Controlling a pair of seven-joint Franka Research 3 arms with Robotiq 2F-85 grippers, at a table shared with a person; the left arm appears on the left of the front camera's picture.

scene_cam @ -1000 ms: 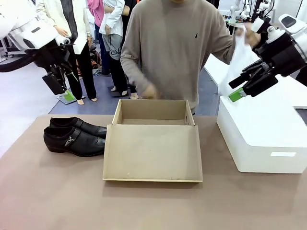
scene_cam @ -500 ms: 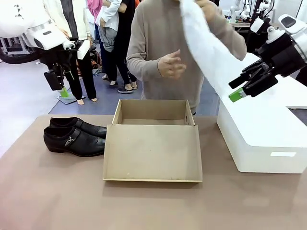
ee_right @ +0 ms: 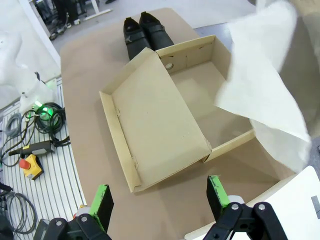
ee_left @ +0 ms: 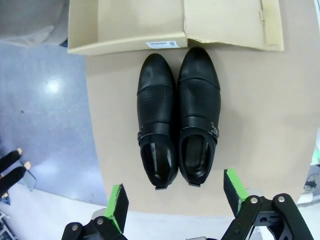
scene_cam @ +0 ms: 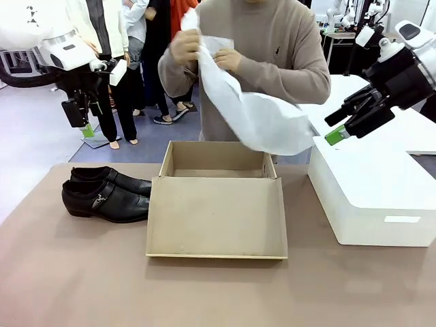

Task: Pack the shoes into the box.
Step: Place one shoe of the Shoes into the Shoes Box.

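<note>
Presently two shoes (scene_cam: 105,194) sit beside one box (scene_cam: 216,218); left end effector (ee_left: 176,194) and right end effector (ee_right: 160,195) gape.

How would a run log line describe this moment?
shoes: beside box; box: open, empty; person: holding white paper over box; left gripper: open above shoes; right gripper: open

White arms (scene_cam: 41,34); black left tool (ee_left: 176,192), right tool (ee_right: 159,189); green pads (ee_left: 120,205).
</note>
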